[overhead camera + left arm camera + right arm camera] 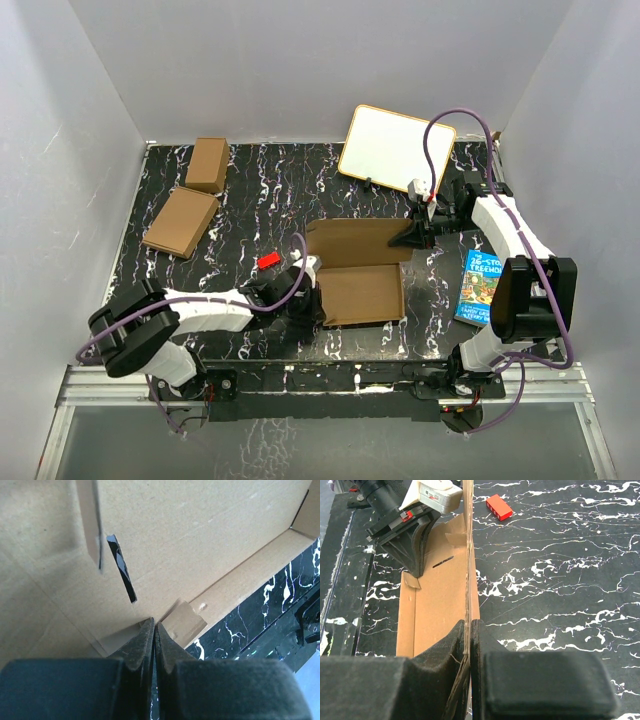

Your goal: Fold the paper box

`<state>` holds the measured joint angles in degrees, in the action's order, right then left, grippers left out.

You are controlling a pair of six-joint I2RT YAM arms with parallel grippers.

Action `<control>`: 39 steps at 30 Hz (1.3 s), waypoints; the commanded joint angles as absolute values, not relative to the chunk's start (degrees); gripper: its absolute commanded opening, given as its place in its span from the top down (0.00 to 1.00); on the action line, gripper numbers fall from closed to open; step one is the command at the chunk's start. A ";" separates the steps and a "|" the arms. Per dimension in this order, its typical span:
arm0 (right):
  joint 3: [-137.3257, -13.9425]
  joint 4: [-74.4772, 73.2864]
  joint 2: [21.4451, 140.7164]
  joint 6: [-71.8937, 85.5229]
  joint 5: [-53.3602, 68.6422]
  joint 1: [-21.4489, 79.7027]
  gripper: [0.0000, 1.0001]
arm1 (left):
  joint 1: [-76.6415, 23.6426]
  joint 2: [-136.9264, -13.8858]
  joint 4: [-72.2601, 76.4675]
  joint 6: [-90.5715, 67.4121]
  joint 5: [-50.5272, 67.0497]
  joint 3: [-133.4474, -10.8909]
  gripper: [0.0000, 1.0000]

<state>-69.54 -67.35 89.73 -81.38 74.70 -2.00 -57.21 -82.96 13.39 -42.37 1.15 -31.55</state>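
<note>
You've got the book point(478, 280) tucked partly behind the right arm point(512, 228), and the paper box point(200, 540) runs off the left wrist view's top and left edges.

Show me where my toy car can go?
Bare black marbled tabletop lies at the back, between the squarish brown carton and the yellow-rimmed white board. The middle is crowded: left claw and right claw pinch the flat brown cardboard mailer box. A blue book crowds the right.
</note>
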 commanded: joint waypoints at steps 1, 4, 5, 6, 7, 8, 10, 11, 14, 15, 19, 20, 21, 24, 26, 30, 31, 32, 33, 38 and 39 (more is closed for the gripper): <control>-69.52 -66.26 89.88 -83.98 78.18 -2.24 0.92 | -57.89 -84.39 15.22 -40.27 4.70 -33.40 1.00; -69.52 -66.27 89.99 -83.96 78.13 -2.28 0.92 | -57.92 -85.05 15.82 -39.64 5.47 -33.49 1.00; -69.52 -66.27 90.02 -84.02 78.08 -2.29 0.92 | -57.92 -85.00 15.97 -39.37 5.52 -33.56 1.00; -69.52 -66.27 90.07 -84.02 78.13 -2.29 0.92 | -57.92 -84.90 15.99 -39.11 5.46 -33.62 1.00; -69.52 -66.31 90.11 -84.02 78.10 -2.27 0.92 | -57.92 -84.70 16.12 -38.85 5.44 -33.66 0.99; -69.52 -66.36 90.12 -84.02 78.06 -2.28 0.92 | -57.92 -84.39 16.31 -38.36 5.49 -33.64 0.99; -69.52 -66.36 90.21 -84.02 78.05 -2.29 0.92 | -57.92 -83.70 16.94 -37.37 5.89 -33.60 0.99; -69.48 -66.36 90.26 -83.98 77.99 -2.29 0.92 | -57.92 -83.41 17.17 -36.92 6.09 -33.58 0.99; -69.52 -66.36 90.42 -84.02 77.95 -2.29 0.92 | -58.05 -82.97 18.15 -35.13 7.53 -33.54 0.98; -69.52 -66.42 90.47 -84.02 77.96 -2.29 0.92 | -58.16 -82.97 18.20 -34.53 8.01 -33.68 0.98; -69.52 -66.36 90.59 -84.11 77.76 -2.28 0.92 | -58.36 -81.31 15.47 -32.24 5.49 -34.14 0.97; -69.52 -66.36 90.59 -84.11 77.78 -2.28 0.92 | -58.28 -80.34 14.59 -32.28 4.13 -33.90 0.97; -69.50 -66.36 90.61 -84.06 77.78 -2.29 0.92 | -58.27 -79.13 13.63 -32.52 2.47 -33.72 0.96; -69.59 -66.40 90.66 -84.11 77.59 -2.28 0.92 | -58.27 -75.03 12.01 -32.44 -0.16 -32.92 0.94; -69.61 -66.59 90.85 -84.26 77.60 -2.29 0.92 | -58.27 -72.55 10.40 -32.48 -1.76 -32.43 0.94; -69.76 -67.01 91.01 -84.72 77.62 -2.28 0.92 | -58.10 -67.77 6.05 -32.26 -4.85 -31.63 0.91; -69.78 -67.05 91.05 -84.73 77.61 -2.28 0.92 | -58.06 -66.60 4.97 -32.50 -6.24 -31.31 0.90; -69.77 -67.06 91.00 -84.81 77.60 -2.29 0.92 | -57.97 -65.33 3.90 -32.89 -7.23 -30.91 0.89; -69.74 -67.06 90.97 -84.81 77.61 -2.29 0.92 | -57.88 -64.03 2.93 -33.44 -8.52 -30.33 0.85; -69.76 -67.12 91.18 -84.90 77.54 -2.29 0.92 | -55.52 -57.65 -0.19 -39.48 -12.47 -25.98 0.60; -69.77 -67.14 91.21 -84.90 77.60 -2.29 0.92 | -54.31 -56.94 -0.67 -41.55 -12.40 -25.19 0.56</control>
<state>-69.52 -67.55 91.24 -82.28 74.32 -2.00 -57.06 -60.95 4.16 -35.59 -8.19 -28.01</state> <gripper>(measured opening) 0.091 0.376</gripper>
